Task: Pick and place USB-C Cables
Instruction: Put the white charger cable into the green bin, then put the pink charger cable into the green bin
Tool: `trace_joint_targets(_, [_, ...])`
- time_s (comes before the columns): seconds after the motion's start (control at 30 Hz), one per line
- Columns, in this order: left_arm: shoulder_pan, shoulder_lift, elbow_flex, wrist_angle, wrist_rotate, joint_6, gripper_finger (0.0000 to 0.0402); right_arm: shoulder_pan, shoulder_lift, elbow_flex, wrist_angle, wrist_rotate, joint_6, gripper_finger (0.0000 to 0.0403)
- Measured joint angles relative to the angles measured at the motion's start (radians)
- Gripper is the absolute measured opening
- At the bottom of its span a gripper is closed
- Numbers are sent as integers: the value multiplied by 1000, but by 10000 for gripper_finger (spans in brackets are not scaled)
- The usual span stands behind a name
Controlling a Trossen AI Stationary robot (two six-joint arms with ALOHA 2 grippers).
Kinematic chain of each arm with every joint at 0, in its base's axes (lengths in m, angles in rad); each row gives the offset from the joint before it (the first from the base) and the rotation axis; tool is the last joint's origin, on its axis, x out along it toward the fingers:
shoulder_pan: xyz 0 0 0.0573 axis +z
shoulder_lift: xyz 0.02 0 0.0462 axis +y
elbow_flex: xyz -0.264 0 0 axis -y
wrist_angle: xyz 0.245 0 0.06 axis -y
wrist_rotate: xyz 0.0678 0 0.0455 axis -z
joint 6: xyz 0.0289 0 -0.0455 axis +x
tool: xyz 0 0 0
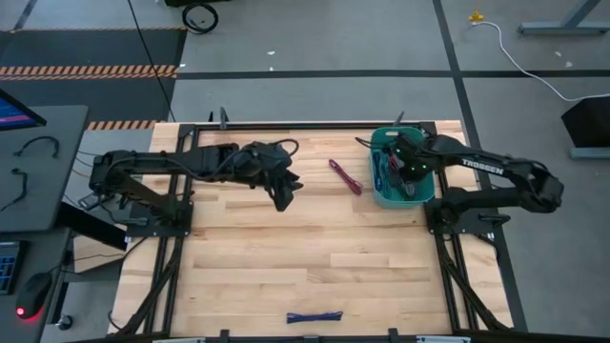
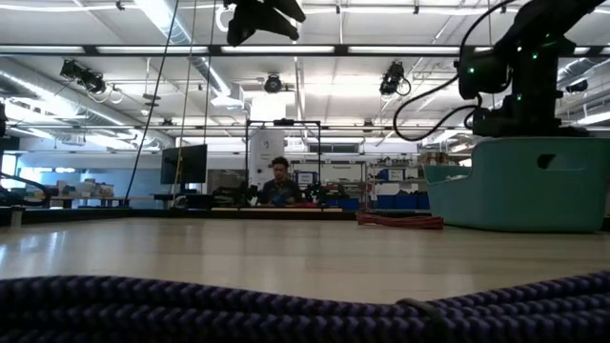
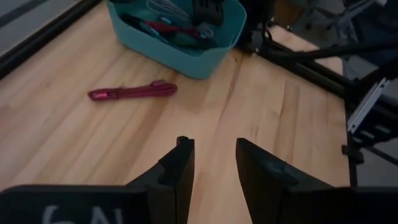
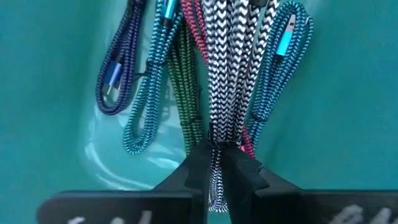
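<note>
Several folded cables lie heaped in the teal bin, which stands at about two o'clock on the wooden table, near its far right corner. Seen from the right wrist, the bin holds a black-and-white braided cable, two teal cables, a dark green cable, a purple cable and a magenta cable, all but the first lying close together against the bin's floor. The right gripper reaches down into the bin and its fingers are clenched on the black-and-white braided cable, whose strands pass between the two dark tips. From above, the right arm stretches in from three o'clock, bent over the bin's rim. Two cables lie outside the bin: a maroon cable on the wood just at nine o'clock of the bin, close to it but apart, and a blue cable well away at six o'clock near the table's front edge, filling the foreground of the low view. The left gripper hangs above bare wood at about eleven o'clock of the table's middle, its fingers spread apart and holding nothing, pointing toward the maroon cable and the bin. A person sits far off in the room behind the table.
</note>
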Motion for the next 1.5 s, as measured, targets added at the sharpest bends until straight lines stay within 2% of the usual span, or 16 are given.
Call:
trace_joint_targets(0.3, [-47, -2, 0, -61, -42, -18, 123, -31, 0, 96, -62, -3, -30, 133])
trace_joint_targets(0.4, [-54, -5, 0, -68, -43, -20, 123, -31, -1, 188, -94, -52, -32, 146])
trace_joint_targets(0.5, [-57, -27, -1, -110, -43, -20, 123, -4, 4, 292, -40, -121, -33, 147])
trace_joint_targets(0.67, [-54, -67, 0, -175, -112, -20, 123, 77, 58, 418, 231, -154, -98, 138])
trace_joint_targets(0.8, [-54, -102, 1, -239, -173, -24, 123, 148, 171, 448, 492, -168, -188, 129])
trace_joint_targets(0.97, [-54, -126, 0, -311, -187, -71, 123, 214, 357, 447, 831, -305, -344, 128])
trace_joint_targets(1.03, [-58, -133, -1, -336, -191, -97, 123, 219, 419, 448, 886, -337, -380, 128])
trace_joint_targets(1.1, [-64, -135, 1, -345, -195, -128, 123, 218, 480, 474, 829, -253, -342, 127])
trace_joint_targets(1.17, [-76, -136, -1, -366, -198, -154, 123, 211, 538, 523, 678, -118, -293, 126])
trace_joint_targets(1.23, [-83, -137, -1, -361, -205, -174, 123, 201, 597, 578, 546, -43, -282, 126])
trace_joint_targets(1.33, [-95, -137, -1, -365, -214, -183, 123, 181, 679, 632, 417, -33, -285, 125])
trace_joint_targets(1.5, [-97, -137, -1, -366, -227, -190, 123, 162, 800, 643, 391, -34, -280, 126])
